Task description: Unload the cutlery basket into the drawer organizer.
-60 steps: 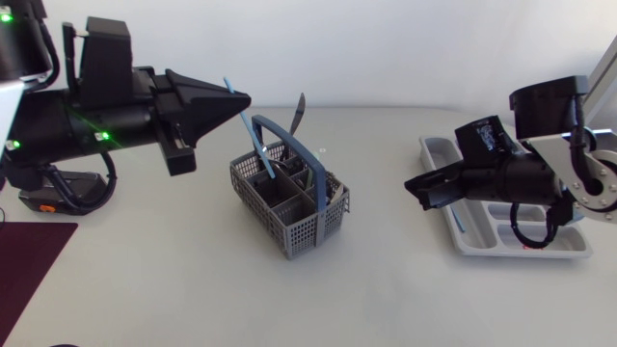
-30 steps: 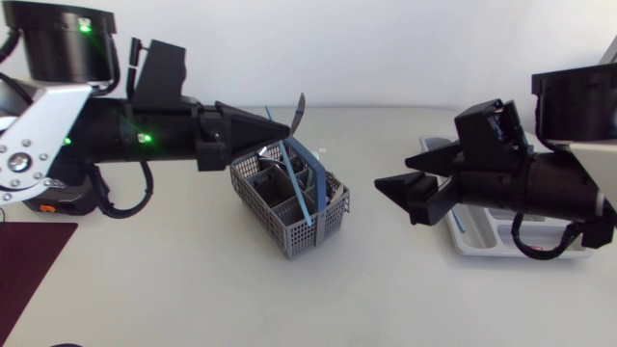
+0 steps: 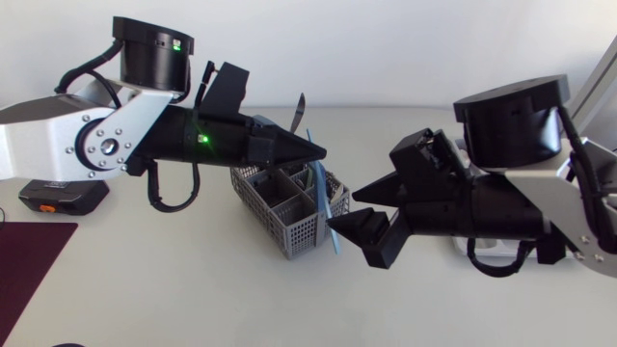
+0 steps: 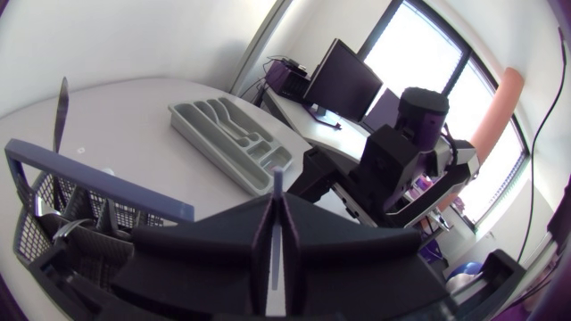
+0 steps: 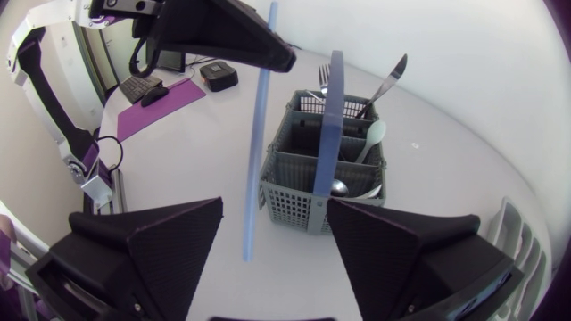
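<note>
My left gripper (image 3: 316, 154) is over the grey cutlery basket (image 3: 275, 207) and is shut on a thin blue stick (image 3: 335, 243) that hangs down past the basket's right side. In the left wrist view the stick (image 4: 277, 234) sits pinched between the closed fingers. My right gripper (image 3: 341, 210) is just right of the basket and open, one finger on each side of the stick (image 5: 257, 143) without touching it. The basket (image 5: 303, 183) has a blue handle (image 5: 328, 116) and holds a knife (image 5: 391, 78), a fork and spoons. The grey drawer organizer (image 4: 227, 134) lies beyond, mostly hidden by my right arm in the head view.
A black and orange device (image 3: 58, 198) and a purple mat (image 3: 29, 260) lie at the table's left. The white tabletop in front of the basket (image 3: 193, 289) is bare.
My left gripper has moved right over the basket with the blue stick. My right gripper has come left from the organizer, and its fingers now flank the stick.
</note>
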